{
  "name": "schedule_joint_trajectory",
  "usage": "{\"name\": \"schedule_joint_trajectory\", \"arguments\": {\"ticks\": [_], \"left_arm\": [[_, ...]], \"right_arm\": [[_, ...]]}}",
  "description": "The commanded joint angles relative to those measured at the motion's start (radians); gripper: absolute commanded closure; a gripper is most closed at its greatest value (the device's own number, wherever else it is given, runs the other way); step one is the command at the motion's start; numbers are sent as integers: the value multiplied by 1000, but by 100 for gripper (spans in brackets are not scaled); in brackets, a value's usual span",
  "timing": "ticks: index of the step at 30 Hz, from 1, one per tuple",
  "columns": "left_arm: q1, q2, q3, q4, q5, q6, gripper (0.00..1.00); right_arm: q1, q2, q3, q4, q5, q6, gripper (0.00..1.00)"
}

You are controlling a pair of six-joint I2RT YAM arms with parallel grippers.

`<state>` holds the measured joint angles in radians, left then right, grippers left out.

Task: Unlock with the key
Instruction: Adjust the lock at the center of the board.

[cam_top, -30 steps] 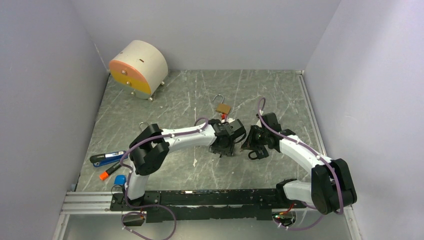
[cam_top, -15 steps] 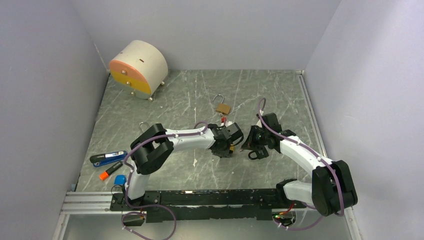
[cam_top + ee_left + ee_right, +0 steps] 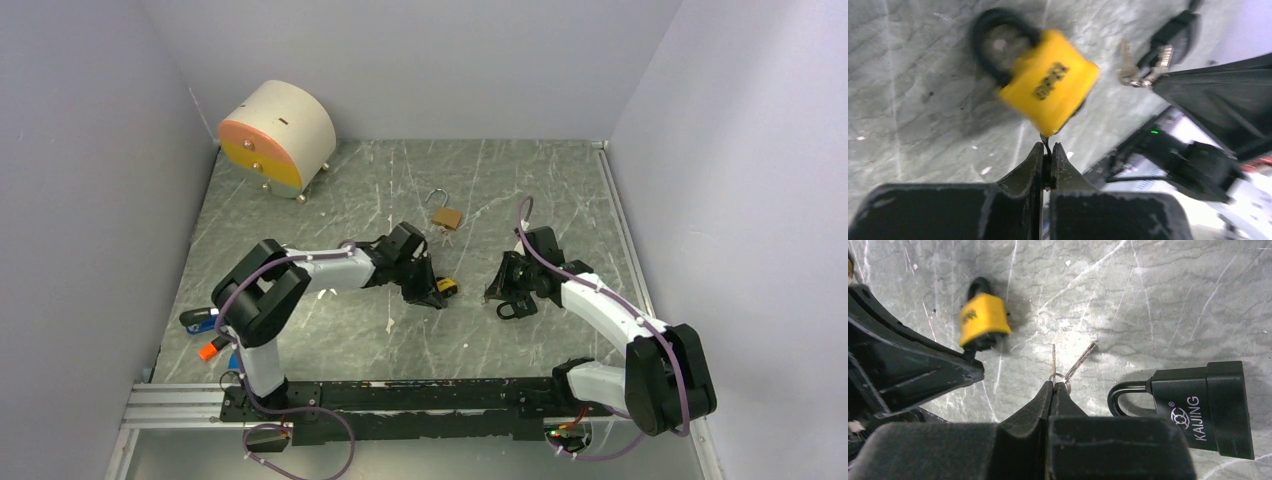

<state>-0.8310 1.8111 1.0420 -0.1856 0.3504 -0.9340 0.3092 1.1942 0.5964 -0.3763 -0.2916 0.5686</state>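
Note:
A yellow padlock (image 3: 1048, 95) with a black shackle is held just above the grey table, also seen in the top view as the yellow padlock (image 3: 445, 287). My left gripper (image 3: 1048, 147) is shut, pinching a thin dark strip that sticks out of that padlock's base. My right gripper (image 3: 1054, 385) is shut on a key ring (image 3: 1058, 377) carrying two keys (image 3: 1080, 359), held just above the table. A black padlock (image 3: 1198, 410) lies right beside the right gripper. The keys point toward the yellow padlock (image 3: 984, 320) but stay apart from it.
A brass padlock (image 3: 446, 216) with its shackle up lies behind the grippers. A beige and orange drum-shaped box (image 3: 277, 137) sits at the back left corner. Blue and orange tools (image 3: 212, 318) lie by the left wall. Walls close in on three sides.
My left gripper has closed and tilted almost in place, uncovering the yellow padlock in the top view. The right arm has not moved.

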Motion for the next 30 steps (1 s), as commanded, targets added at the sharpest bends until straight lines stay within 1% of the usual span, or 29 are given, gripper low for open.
{"name": "schedule_joint_trajectory", "arguments": {"ticks": [1,6,8,9,11,13,15,20,25,29,30], "left_arm": [[52,-73,-71,345,318,-235,98],[73,-19,-162,666,397,-501,98],[73,19,-202,853,409,-628,97],[73,41,-221,993,406,-696,98],[73,93,-248,1200,395,-827,98],[70,133,-259,1337,371,-925,98],[66,161,-266,1402,339,-982,98],[66,192,-317,1440,275,-1041,97],[67,271,-380,1604,227,-1136,91],[72,292,-426,1645,211,-1159,86],[72,289,-439,1641,210,-1162,84]], "right_arm": [[4,-15,-15,36,-2,22,100],[41,-12,-36,61,-1,58,100],[70,2,-37,74,7,73,100],[85,11,-34,77,11,78,100],[112,26,-26,80,26,89,100],[125,34,-18,80,38,96,100],[128,39,-15,82,45,102,100],[133,56,-1,77,62,119,100],[134,54,2,67,78,128,100],[134,64,13,64,84,135,100],[135,70,15,63,85,137,100]]}}
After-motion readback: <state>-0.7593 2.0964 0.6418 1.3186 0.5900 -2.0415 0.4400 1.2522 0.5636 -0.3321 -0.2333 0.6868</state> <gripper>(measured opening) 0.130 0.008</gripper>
